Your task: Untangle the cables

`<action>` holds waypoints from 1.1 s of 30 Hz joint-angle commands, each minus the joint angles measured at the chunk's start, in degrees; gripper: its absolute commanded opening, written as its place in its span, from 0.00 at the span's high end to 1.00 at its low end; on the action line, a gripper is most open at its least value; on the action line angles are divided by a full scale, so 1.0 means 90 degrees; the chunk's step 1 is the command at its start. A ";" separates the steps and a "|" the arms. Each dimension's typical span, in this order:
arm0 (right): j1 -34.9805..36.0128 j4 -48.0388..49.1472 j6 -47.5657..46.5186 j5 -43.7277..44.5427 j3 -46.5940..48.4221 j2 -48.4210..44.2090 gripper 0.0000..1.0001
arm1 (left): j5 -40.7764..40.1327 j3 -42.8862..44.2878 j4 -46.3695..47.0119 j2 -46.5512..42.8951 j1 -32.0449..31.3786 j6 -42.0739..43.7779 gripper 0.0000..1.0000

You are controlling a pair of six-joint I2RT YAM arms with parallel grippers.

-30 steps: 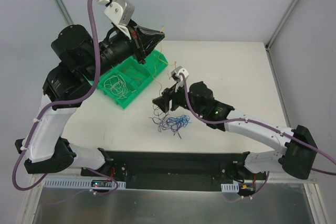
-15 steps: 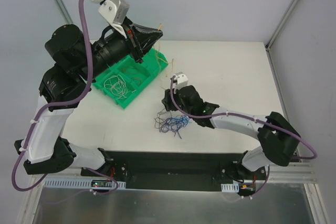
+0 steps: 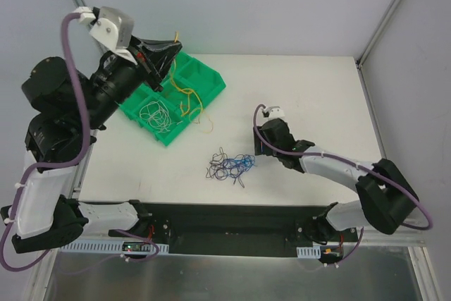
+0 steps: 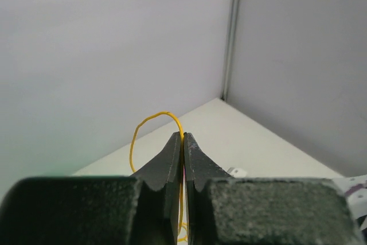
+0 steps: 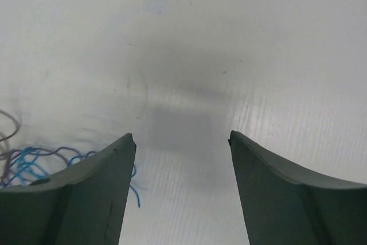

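Note:
A tangle of thin blue and purple cables [image 3: 231, 166] lies on the white table [image 3: 317, 96] near its middle front. My left gripper [image 3: 171, 44] is raised high over the green tray [image 3: 215, 84] and is shut on a yellow cable [image 3: 189, 98], which hangs down across the tray. In the left wrist view the yellow cable [image 4: 137, 136] loops out above the shut gripper [image 4: 183, 136]. My right gripper [image 3: 262, 134] sits low to the right of the tangle. In the right wrist view the right gripper [image 5: 182, 139] is open and empty, with blue cables [image 5: 34, 159] at its left.
The green tray has several compartments; one holds loose white cables [image 3: 153, 113]. Grey walls [image 3: 282, 5] close in the back and sides. The arm bases stand on a black rail [image 3: 225, 220] at the near edge.
The left arm swung left with the yellow cable, drawing it away from the tangle and over the tray. The right gripper pulled back from the tangle to the right and opened wider.

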 commanded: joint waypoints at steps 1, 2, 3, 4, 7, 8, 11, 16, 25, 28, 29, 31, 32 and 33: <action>0.0395 -0.0250 -0.0809 -0.0652 0.0347 -0.0848 0.29 | -0.1228 -0.1055 0.0054 -0.0127 -0.0016 0.0425 1.00; 0.0677 -0.0017 -0.0810 -0.0799 0.0376 -0.0927 0.28 | -0.1491 -0.1290 0.0005 -0.0176 -0.0016 0.0494 1.00; 0.0922 0.0111 -0.1022 -0.0916 0.0434 -0.0947 0.27 | -0.1736 -0.1495 -0.0034 -0.0215 -0.0006 0.0543 1.00; 0.1176 0.0180 -0.1005 -0.1063 0.0560 -0.0908 0.27 | -0.1932 -0.1710 -0.0082 -0.0254 -0.0016 0.0582 1.00; 0.1568 0.0755 -0.0598 -0.2563 0.0825 -0.0412 0.33 | -0.2391 -0.2277 -0.0142 -0.0352 -0.0016 0.0670 1.00; 0.1694 0.1018 -0.0431 -0.2906 0.0874 -0.0187 0.35 | -0.2489 -0.2394 -0.0151 -0.0352 -0.0006 0.0689 1.00; 0.1745 0.1752 0.0166 -0.3485 0.0923 0.0633 0.39 | -0.2442 -0.2620 -0.0181 -0.0265 0.0159 0.0573 1.00; 0.1560 0.1734 0.0343 -0.3058 0.0816 0.1113 0.42 | -0.0943 -0.2757 -0.0288 0.0038 0.1251 -0.0324 1.00; 0.0076 0.0758 0.0461 -0.2617 -0.0092 0.0354 0.43 | 0.0098 -0.2269 -0.0025 0.1043 0.2366 -0.1536 1.00; -0.0247 0.0290 0.0119 -0.2597 -0.0034 0.0011 0.41 | 0.0419 -0.2181 0.0238 0.1453 0.2766 -0.1955 1.00; -0.0402 0.0172 -0.0008 -0.2704 0.0024 -0.0087 0.39 | 0.0488 -0.2152 0.0346 0.1580 0.2864 -0.2034 1.00; -0.0598 0.0025 -0.0281 -0.2889 0.0131 -0.0233 0.36 | 0.0576 -0.2035 0.0570 0.1892 0.3050 -0.2200 1.00; -0.0686 -0.0024 -0.0418 -0.2958 0.0190 -0.0302 0.34 | 0.0654 -0.1976 0.0697 0.2039 0.3147 -0.2269 1.00; -0.0755 -0.0063 -0.0525 -0.2997 0.0249 -0.0360 0.33 | 0.0683 -0.1850 0.0747 0.2214 0.3245 -0.2376 1.00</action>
